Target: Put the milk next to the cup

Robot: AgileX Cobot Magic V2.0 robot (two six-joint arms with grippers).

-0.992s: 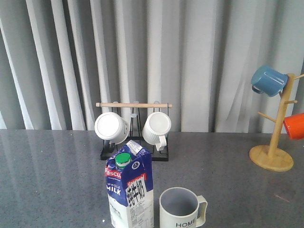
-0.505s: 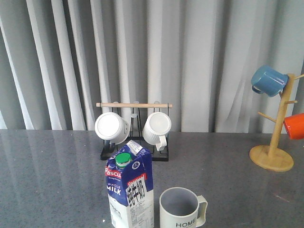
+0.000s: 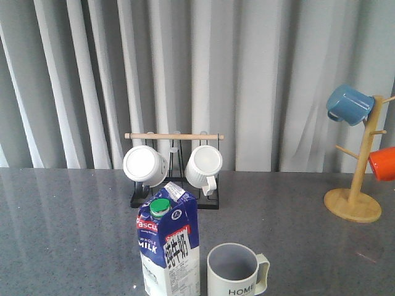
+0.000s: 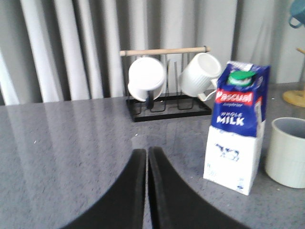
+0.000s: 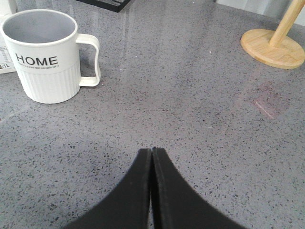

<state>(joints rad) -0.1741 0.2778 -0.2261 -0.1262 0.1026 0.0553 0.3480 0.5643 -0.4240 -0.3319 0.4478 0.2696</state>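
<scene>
Already the milk (image 3: 168,246) is seen in the front view standing upright on the grey desk (image 3: 62,234), just beside the cup (image 3: 234,271) on the side away from the cup's handle; a narrow gap may separate them, though contact cannot be ruled out. Beyond the cup, a black rack (image 3: 174,198) under a wooden rod carries two white mugs (image 3: 143,165), and further off on the cup's handle side a wooden mug tree (image 3: 355,197) holds a blue mug (image 3: 349,105) and an orange mug (image 3: 382,163). Neither arm is shown in this view.

From the left wrist view, the left gripper (image 4: 147,155) is seen with its jaws pressed together and nothing between them, well apart from the milk (image 4: 236,138), whose green cap and gable top are plain. The cup (image 4: 288,152) is cut off at the picture's edge, close beside the carton.

From the right wrist view, the right gripper (image 5: 151,152) is likewise seen with jaws pressed together and empty, near the cup (image 5: 45,62) on its handle side; a sliver of the carton is glimpsed behind the cup.

The carton is judged to be moderately heavy if full, with thin waxed walls that yield under pressure and a smooth, somewhat slippery skin; being tall, it would tip easily. Hold is best taken across two flat sides around mid-height, below the gable, with moderate squeeze. The placement appears largely achieved.
</scene>
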